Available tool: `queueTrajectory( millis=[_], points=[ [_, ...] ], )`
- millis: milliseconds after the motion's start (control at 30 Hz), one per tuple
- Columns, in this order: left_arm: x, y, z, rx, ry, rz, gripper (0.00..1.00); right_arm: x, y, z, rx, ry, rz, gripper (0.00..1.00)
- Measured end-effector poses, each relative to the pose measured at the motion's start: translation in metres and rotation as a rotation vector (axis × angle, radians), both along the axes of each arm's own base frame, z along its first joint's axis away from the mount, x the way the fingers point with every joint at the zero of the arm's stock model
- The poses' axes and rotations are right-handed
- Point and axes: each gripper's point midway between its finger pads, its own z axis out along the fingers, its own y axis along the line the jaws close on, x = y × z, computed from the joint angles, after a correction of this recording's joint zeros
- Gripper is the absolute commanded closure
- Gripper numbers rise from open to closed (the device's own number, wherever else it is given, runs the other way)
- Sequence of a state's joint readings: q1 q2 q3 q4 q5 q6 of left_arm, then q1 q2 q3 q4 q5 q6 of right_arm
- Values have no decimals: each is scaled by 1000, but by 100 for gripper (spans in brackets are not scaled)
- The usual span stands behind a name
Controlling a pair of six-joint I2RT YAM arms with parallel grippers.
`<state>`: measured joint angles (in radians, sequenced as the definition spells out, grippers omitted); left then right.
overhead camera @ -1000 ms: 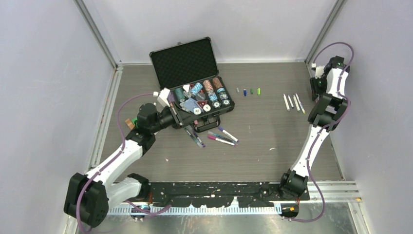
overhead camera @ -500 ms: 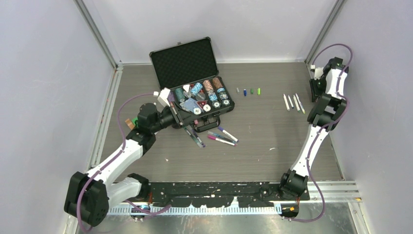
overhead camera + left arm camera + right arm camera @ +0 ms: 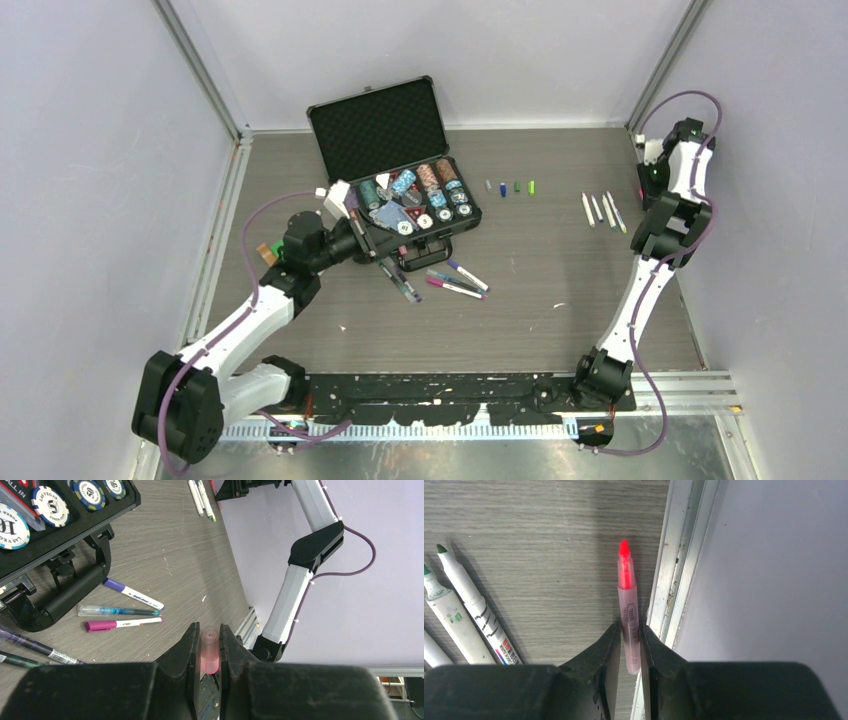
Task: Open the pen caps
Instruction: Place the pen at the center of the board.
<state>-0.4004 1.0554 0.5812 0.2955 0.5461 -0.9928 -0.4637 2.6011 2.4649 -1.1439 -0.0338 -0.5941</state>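
In the left wrist view my left gripper (image 3: 207, 630) is shut on a short translucent pink pen cap (image 3: 209, 652), held above the table just in front of the case. My right gripper (image 3: 629, 627) grips an uncapped pink pen (image 3: 626, 580), red tip pointing away, low over the table beside the right wall rail. From above, the left gripper (image 3: 365, 240) is at the case's near corner and the right gripper (image 3: 648, 185) at the far right. Loose caps (image 3: 510, 187) stand in a short row mid-table. Four uncapped pens (image 3: 600, 210) lie left of the right gripper. Capped pens (image 3: 455, 283) lie near the case.
An open black case (image 3: 380, 130) with poker chips (image 3: 430, 190) sits at the back centre. Its handle (image 3: 65, 590) is close to the capped pens (image 3: 122, 624). The metal rail (image 3: 679, 580) and the right wall run right beside the pink pen. White uncapped pens (image 3: 471, 605) lie to its left.
The right gripper's jaws have closed in on the pink pen and it has dropped slightly. The left arm has stayed put with the cap.
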Motion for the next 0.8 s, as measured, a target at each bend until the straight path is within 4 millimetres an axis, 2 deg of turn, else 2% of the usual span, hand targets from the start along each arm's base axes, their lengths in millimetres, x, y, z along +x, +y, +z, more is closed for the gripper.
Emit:
queueTrajectory(
  millis=[500, 800],
  points=[
    [-1, -1, 0, 1, 1, -2, 98, -5, 0, -1, -64, 57, 132, 79],
    [-2, -2, 1, -1, -2, -2, 98, -19, 14, -1, -65, 127, 227, 79]
  ],
)
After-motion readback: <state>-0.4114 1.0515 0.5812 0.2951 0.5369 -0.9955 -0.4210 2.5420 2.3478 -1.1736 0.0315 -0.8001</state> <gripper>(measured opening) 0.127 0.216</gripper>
